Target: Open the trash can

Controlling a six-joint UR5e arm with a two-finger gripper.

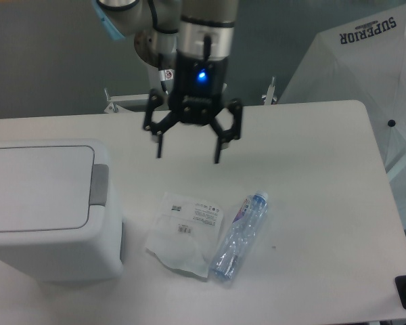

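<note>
- Gripper [187, 153]: I read the jaws as spread wide, nothing between them. Hangs above the table [311, 203] toward its far side, well apart from the target.
- Trash can [47, 210]: at table's near-left corner, lid [37, 186] flat and down, so task not yet done. Grey push-tab [99, 184] sits on the lid's right edge, facing the gripper side.
- Handling, my est.: rigid plastic shell, smooth, prob. light if empty; could slide on the tabletop under a sideways shove. No fragility concern.
- Contact pt: I'd not grasp; press straight down on the tab w/ a fingertip, force vertical so the bin stays put.
- Clutter: plastic bottle [239, 237] lying on its side, touching a flat packet [187, 233], both right of the bin, off my likely path.
</note>
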